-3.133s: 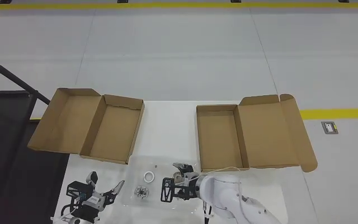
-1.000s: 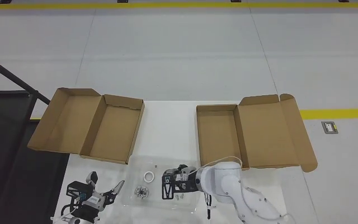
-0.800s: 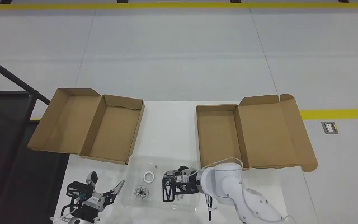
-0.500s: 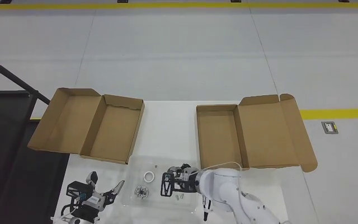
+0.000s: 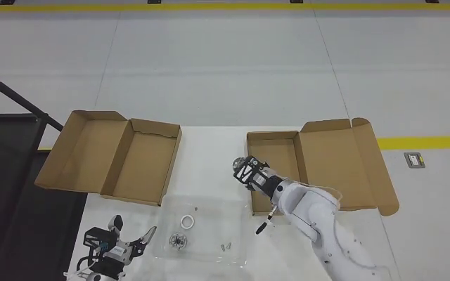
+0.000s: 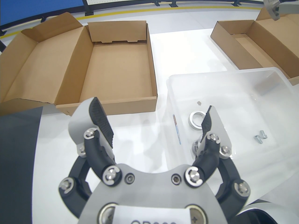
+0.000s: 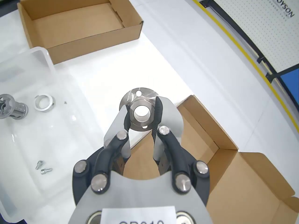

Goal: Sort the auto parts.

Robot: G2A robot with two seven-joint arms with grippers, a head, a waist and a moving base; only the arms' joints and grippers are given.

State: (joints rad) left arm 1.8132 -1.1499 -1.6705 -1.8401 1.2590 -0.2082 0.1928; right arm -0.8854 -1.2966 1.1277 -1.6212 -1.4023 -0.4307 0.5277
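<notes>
Right gripper (image 7: 141, 112), closed on the boss of the flanged hub (image 7: 146, 94), holds it above the left wall of the right box (image 5: 248, 165), so a release here could glance it off the rim onto the table (image 5: 211, 161); left gripper (image 6: 153, 108) gapes wide at the near left.

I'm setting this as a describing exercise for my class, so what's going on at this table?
A two-armed robot is sorting metal parts. Its right hand is shut on a round silver metal flange with a raised hub, holding it at the edge of the right-hand open brown cardboard box. The left hand is open by the clear plastic bin, which holds a silver metal ring, a grey metal cylinder and two small silver bolts.
</notes>
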